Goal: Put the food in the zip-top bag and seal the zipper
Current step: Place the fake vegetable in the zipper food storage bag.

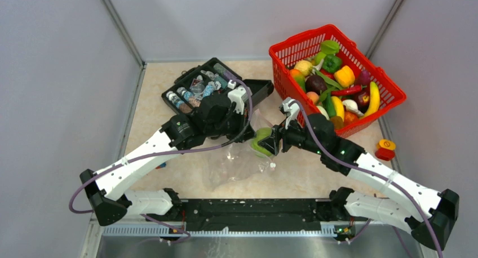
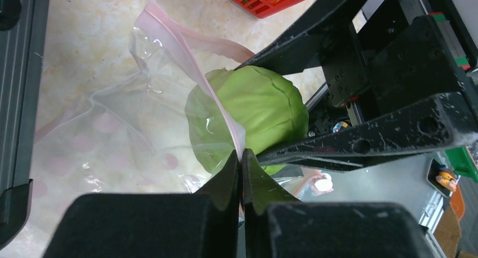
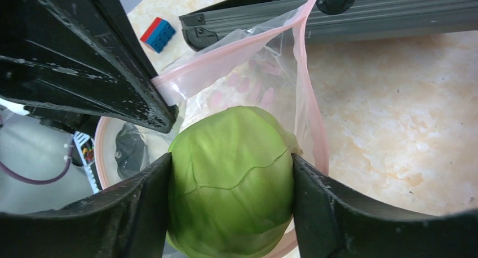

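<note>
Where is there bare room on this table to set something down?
Bare tabletop shows at the far left, between the wall and the black case, and near the front, between the zip-top bag and the right arm. The middle is crowded: the left pincer pinches the bag's edge, the right pincer grips a green cabbage. The red basket fills the far right.

No text, brand or number is legible anywhere; labels on the small bottles [image 1: 186, 96], beyond the left end effector [image 1: 252, 121], are too small.
</note>
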Tool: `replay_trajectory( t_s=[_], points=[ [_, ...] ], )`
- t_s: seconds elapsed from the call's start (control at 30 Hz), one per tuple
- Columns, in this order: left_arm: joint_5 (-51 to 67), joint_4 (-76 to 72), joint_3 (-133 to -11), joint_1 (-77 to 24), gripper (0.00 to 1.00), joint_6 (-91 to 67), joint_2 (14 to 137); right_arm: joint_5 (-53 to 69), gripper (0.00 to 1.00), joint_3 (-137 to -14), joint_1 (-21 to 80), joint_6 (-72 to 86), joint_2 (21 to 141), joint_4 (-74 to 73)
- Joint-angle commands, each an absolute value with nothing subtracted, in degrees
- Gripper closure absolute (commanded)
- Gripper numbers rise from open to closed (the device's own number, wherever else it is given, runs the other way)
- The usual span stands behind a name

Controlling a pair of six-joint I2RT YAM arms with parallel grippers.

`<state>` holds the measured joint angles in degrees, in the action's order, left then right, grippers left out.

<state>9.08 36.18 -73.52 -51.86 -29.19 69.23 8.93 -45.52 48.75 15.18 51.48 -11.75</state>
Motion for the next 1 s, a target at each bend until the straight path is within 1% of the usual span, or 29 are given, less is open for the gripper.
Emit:
replay_trajectory(
  t_s=[0.0,0.07,0.13,0.37,0.53,0.67,0.73,0.83,0.97],
  points=[
    [9.93,33.17,-75.31,-52.03,1.0,-29.97,67.97,10.16,0.29,-46.58,49.58,16.43,49.24,-6.83],
    [9.02,32.86,-75.26,-52.03,1.0,-29.73,67.43,9.21,0.25,-46.5,49.57,16.6,48.39,-6.77],
    [8.4,32.6,-75.29,-52.03,1.0,-29.71,66.97,7.55,0.23,-46.49,49.58,17.43,47.24,-6.84],
    [8.29,31.63,-74.9,-52.03,1.0,-29.92,66.38,8.2,0.18,-46.56,49.58,18.11,43.14,-6.72],
    [9.2,30.77,-74.67,-52.03,1.0,-30.28,66.2,9.4,0.14,-47.48,49.6,18.04,45.5,-9.14],
    [9.49,30.36,-74.47,-52.03,1.0,-30.41,65.84,10.86,0.09,-49.57,49.57,18.67,47.78,-10.72],
    [9.64,30.32,-74.47,-52.03,1.0,-30.48,65.92,9.71,0.08,-51.64,49.59,18.16,49.14,-13.24],
    [9.93,30.3,-74.42,-52.03,1.0,-30.5,66.07,6.54,0.07,-51.43,49.59,17.65,48.21,-12.29],
    [9.5,30.61,-74.26,-52.03,1.0,-30.49,66.0,7.1,0.07,-53.26,49.58,17.13,48.06,-12.93]
  ],
)
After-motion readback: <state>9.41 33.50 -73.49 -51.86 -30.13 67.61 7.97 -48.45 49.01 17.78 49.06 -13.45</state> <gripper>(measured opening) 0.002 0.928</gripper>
